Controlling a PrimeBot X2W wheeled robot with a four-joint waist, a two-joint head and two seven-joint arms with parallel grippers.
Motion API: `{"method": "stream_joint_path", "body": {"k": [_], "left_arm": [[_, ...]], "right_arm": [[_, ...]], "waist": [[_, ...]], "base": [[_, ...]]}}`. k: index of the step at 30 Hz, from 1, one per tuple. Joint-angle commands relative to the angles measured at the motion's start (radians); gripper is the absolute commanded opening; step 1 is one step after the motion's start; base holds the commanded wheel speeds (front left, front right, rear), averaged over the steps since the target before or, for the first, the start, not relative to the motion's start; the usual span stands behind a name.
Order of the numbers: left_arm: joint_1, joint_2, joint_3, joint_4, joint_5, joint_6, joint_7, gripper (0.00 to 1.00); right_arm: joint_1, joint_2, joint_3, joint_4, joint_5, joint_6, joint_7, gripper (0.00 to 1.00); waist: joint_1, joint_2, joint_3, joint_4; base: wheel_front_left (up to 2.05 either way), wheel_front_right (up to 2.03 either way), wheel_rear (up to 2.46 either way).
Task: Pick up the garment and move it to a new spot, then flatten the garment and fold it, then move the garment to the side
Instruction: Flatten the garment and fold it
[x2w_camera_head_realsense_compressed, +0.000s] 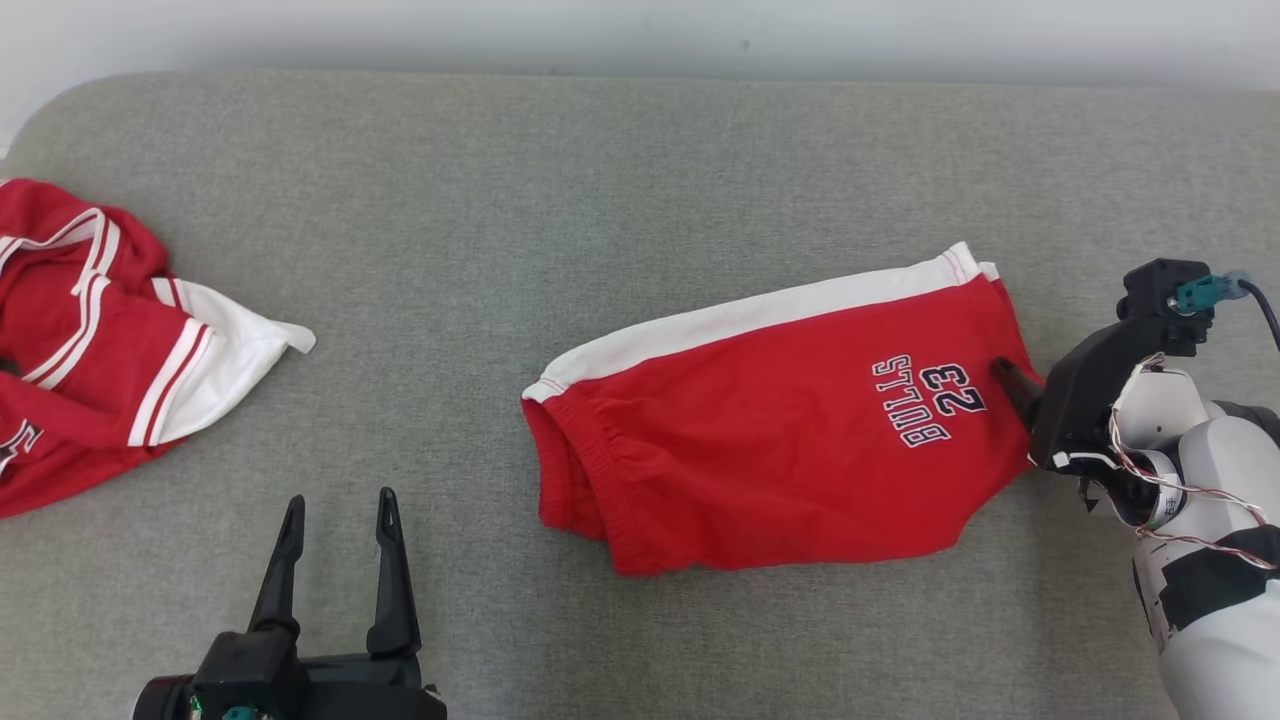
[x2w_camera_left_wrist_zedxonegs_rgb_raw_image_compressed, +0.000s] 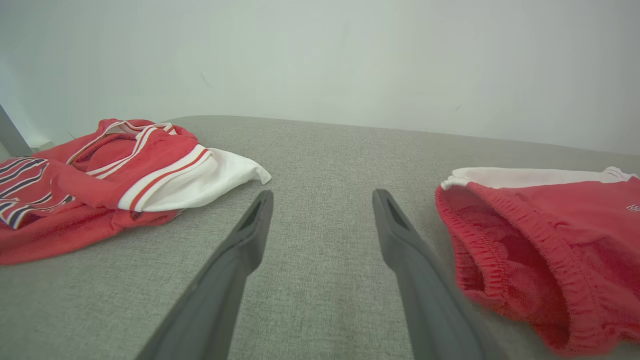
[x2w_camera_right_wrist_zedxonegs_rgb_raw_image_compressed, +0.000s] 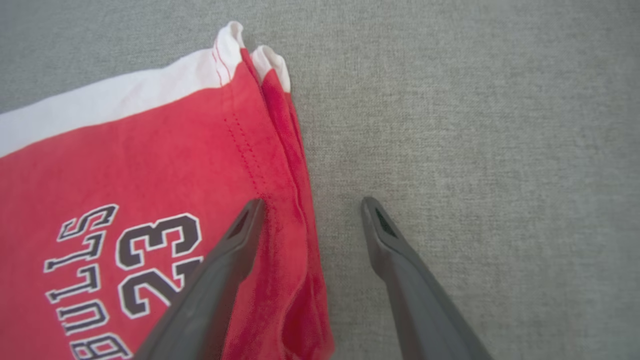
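The shorts (x2w_camera_head_realsense_compressed: 760, 440) look folded already, I think; moving them aside is left. The right gripper (x2w_camera_right_wrist_zedxonegs_rgb_raw_image_compressed: 314, 202) straddles their right hem, jaws apart. Near left, the left gripper (x2w_camera_head_realsense_compressed: 340, 497) hangs spread, empty.

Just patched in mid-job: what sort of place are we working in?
Likely an indoor cloth-folding test station: a grey fabric surface with a rounded corner, a bare pale wall behind it, and red shorts plus a crumpled red-and-white garment lying on it.
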Motion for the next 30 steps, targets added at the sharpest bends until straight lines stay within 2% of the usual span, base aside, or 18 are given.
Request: {"method": "stream_joint_path", "body": {"k": [1, 7, 8, 9, 10, 16, 22, 30], "left_arm": [[-0.003, -0.01, 0.011, 0.009, 0.017, -0.013, -0.003, 1.0], [-0.002, -0.04, 0.046, 0.031, 0.039, -0.051, -0.003, 1.0], [-0.003, -0.044, 0.052, 0.035, 0.042, -0.056, -0.003, 1.0], [-0.004, -0.048, 0.057, 0.038, 0.046, -0.061, -0.003, 1.0], [-0.004, -0.051, 0.062, 0.04, 0.049, -0.067, -0.003, 1.0], [0.005, -0.066, 0.08, 0.055, 0.062, -0.088, -0.003, 1.0], [0.027, -0.077, 0.094, 0.067, 0.079, -0.104, -0.003, 1.0], [0.041, -0.084, 0.109, 0.073, 0.093, -0.121, -0.003, 1.0]], "right_arm": [[-0.004, 0.02, -0.006, 0.009, -0.008, -0.002, 0.0, 1.0], [0.012, 0.06, 0.016, 0.023, -0.024, -0.002, 0.039, 1.0], [0.015, 0.065, 0.022, 0.025, -0.02, -0.001, 0.045, 0.46], [0.019, 0.067, 0.03, 0.025, -0.017, 0.0, 0.05, 0.19], [0.021, 0.067, 0.038, 0.023, -0.014, 0.0, 0.052, 0.0], [0.023, 0.041, 0.019, 0.016, -0.033, 0.0, 0.007, 0.0], [0.035, 0.023, -0.086, 0.006, -0.091, -0.002, -0.055, 0.0], [0.09, -0.005, -0.205, -0.066, -0.147, -0.002, -0.104, 0.0]], "waist": [[0.0, 0.0, 0.012, 0.013], [0.0, 0.0, 0.019, 0.02], [0.0, 0.0, 0.019, 0.021], [0.0, 0.0, 0.019, 0.021], [0.0, 0.0, 0.018, 0.021], [0.0, 0.0, 0.009, 0.017], [0.0, 0.0, -0.023, 0.001], [0.0, 0.0, -0.048, -0.033]], "base": [[0.0, 0.0, 0.0], [0.0, 0.0, 0.0], [0.0, 0.0, 0.0], [0.0, 0.0, 0.0], [0.0, 0.0, 0.0], [0.0, 0.0, 0.0], [0.0, 0.0, 0.0], [0.0, 0.0, 0.0]]}}
